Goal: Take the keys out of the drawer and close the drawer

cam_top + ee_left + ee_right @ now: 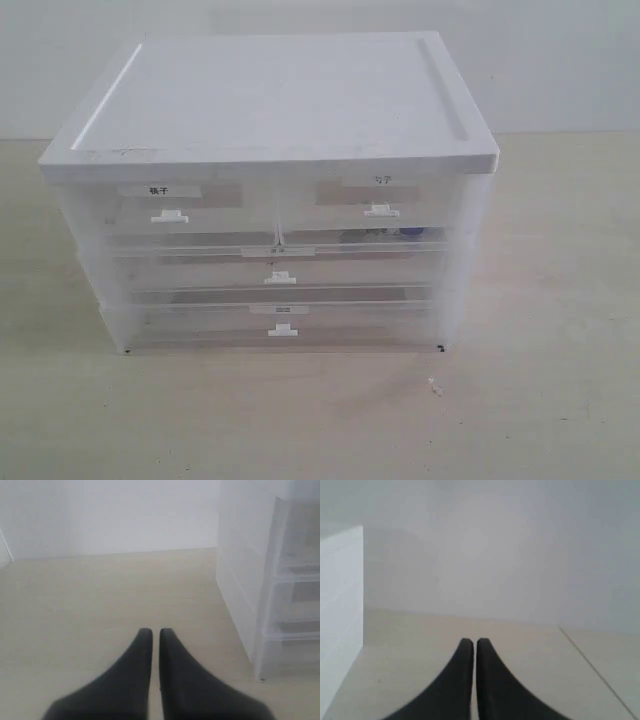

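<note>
beige tabletop [300, 420], plain white wall [560, 60] behind

One cabinet [270, 100] is sitting on the table [540, 400], carrying two small drawers [380, 200] along its top and two wide drawers [280, 270] beneath. One bunch of keys [390, 236] is showing inside.

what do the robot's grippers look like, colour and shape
The left gripper and right gripper look alike. Each has two matte black fingers, broad at the base, with outer edges curving inward to narrow, rounded tips. The surfaces are plain and smooth; no cables, markings or labels show on them.
</note>
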Tool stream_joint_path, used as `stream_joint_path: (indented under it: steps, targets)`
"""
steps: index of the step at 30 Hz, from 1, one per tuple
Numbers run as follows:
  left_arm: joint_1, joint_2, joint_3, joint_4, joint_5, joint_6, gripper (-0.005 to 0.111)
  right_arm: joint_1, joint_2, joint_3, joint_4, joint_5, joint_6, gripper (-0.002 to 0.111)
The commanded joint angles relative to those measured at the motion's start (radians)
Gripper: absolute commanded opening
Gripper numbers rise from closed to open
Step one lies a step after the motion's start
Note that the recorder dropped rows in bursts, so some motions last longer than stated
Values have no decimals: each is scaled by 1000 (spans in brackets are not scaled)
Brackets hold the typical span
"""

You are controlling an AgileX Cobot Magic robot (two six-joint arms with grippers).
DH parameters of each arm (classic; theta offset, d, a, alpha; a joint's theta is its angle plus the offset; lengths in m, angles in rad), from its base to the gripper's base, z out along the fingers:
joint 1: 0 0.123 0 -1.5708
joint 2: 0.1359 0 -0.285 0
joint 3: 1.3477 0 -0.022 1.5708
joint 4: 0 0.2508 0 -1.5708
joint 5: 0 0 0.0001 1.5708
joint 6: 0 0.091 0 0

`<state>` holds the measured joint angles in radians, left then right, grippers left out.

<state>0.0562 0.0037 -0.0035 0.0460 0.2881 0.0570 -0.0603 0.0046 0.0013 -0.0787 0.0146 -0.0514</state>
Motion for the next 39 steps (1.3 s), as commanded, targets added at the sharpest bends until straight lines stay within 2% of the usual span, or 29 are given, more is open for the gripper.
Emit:
stream_joint_path:
  steps: [1, 4, 7, 9, 12, 14, 16, 18, 20, 22, 24, 27, 31, 34, 37, 39]
  targets:
    - [-8, -4, 4, 3, -178, 52, 4, 0, -5, -1, -5, -207, 64, 0]
    - [-8, -4, 4, -117, -296, -68, 4, 0, -5, -1, -5, -316, 184, 0]
    - [-8, -4, 4, -121, -492, -95, 4, 0, -5, -1, -5, -364, 357, 0]
    - [-8, -4, 4, -143, -596, -260, 4, 0, -5, -1, -7, -366, 480, 0]
    - [-8, -4, 4, -107, -628, -526, 4, 0, -5, -1, -49, -372, 546, 0]
    - [-8, -4, 4, 72, -645, -648, 4, 0, -5, -1, -155, -372, 627, 0]
    - [-8, -4, 4, 386, -742, -860, 4, 0, -5, -19, -330, -393, 770, 0]
    - [-8, 29, 4, 640, -929, -1041, 4, 0, 20, -52, -524, -451, 944, 0]
    - [-8, 91, 1, 820, -1112, -1131, 4, 0, 66, -92, -686, -555, 1112, 0]
    - [-8, 176, -23, 953, -1229, -1140, 4, 0, 132, -134, -825, -660, 1231, 0]
    - [-8, 271, -37, 1034, -1237, -1099, 4, 0, 209, -181, -951, -752, 1298, 0]
    - [-8, 421, -37, 1059, -1232, -934, 4, 0, 332, -237, -1106, -856, 1302, 1]
    - [-8, 650, -37, 1009, -1335, -801, 4, 0, 513, -279, -1152, -1030, 1299, 2]
    - [-8, 834, -37, 932, -1395, -639, 4, 0, 642, -293, -1160, -1125, 1241, 2]
    - [-8, 1019, -37, 865, -1509, -493, 4, 2, 755, -293, -1173, -1163, 1149, 2]
    - [-8, 1148, -39, 826, -1509, -389, 4, 24, 824, -293, -1174, -1168, 1018, 2]
